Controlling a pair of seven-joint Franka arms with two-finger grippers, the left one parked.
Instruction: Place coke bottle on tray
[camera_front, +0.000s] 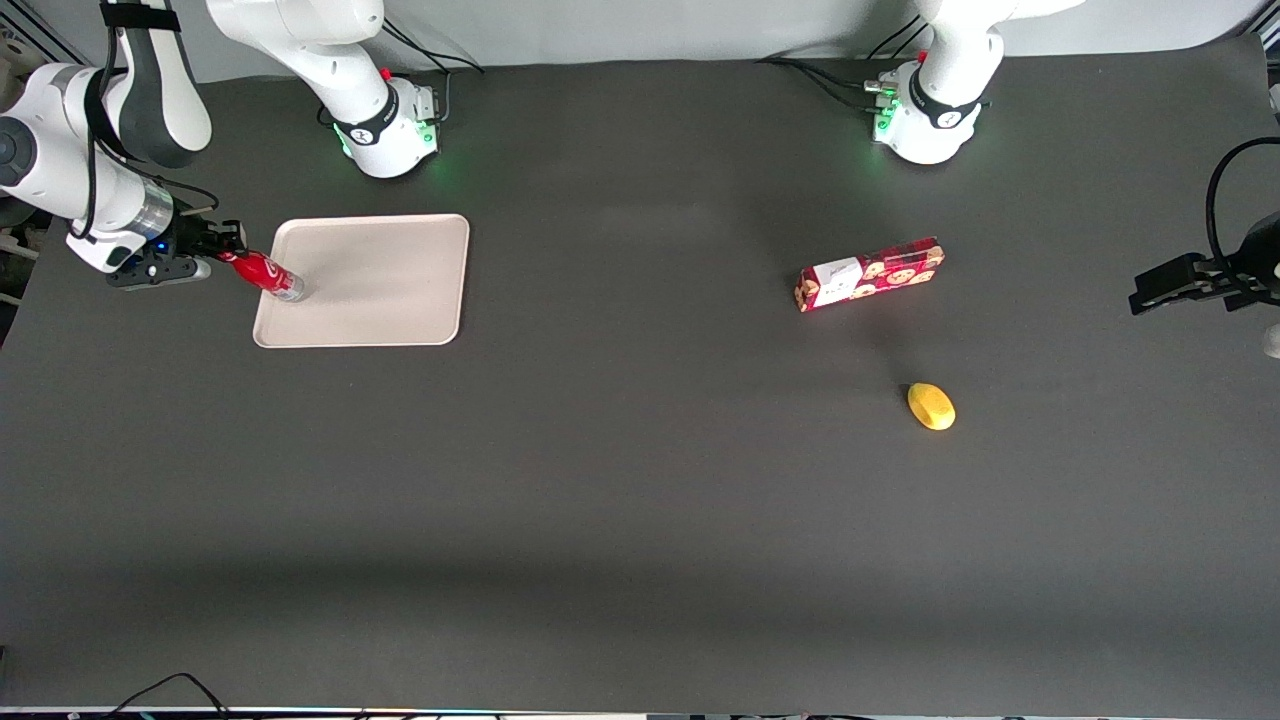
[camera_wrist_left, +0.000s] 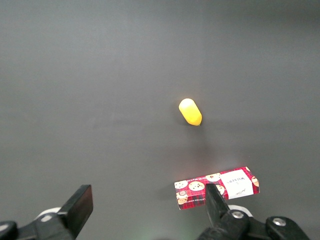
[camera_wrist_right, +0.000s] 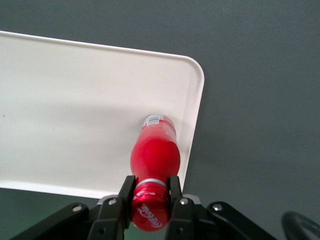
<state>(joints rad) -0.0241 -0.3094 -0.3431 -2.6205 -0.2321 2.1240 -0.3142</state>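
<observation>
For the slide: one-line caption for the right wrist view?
Gripper shut on coke bottle's neck, base over the tray near its rim.

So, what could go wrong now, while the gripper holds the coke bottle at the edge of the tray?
1. The coke bottle hangs tilted over the tray, its base just inside the rim near the middle of a short side. Released like this, it may tip and roll off onto the table.
2. The gripper grips only the neck under the cap, so the bottle may swing or slip between the fingers.
3. Lowering further might push the base against the rim and shift the tray.
</observation>
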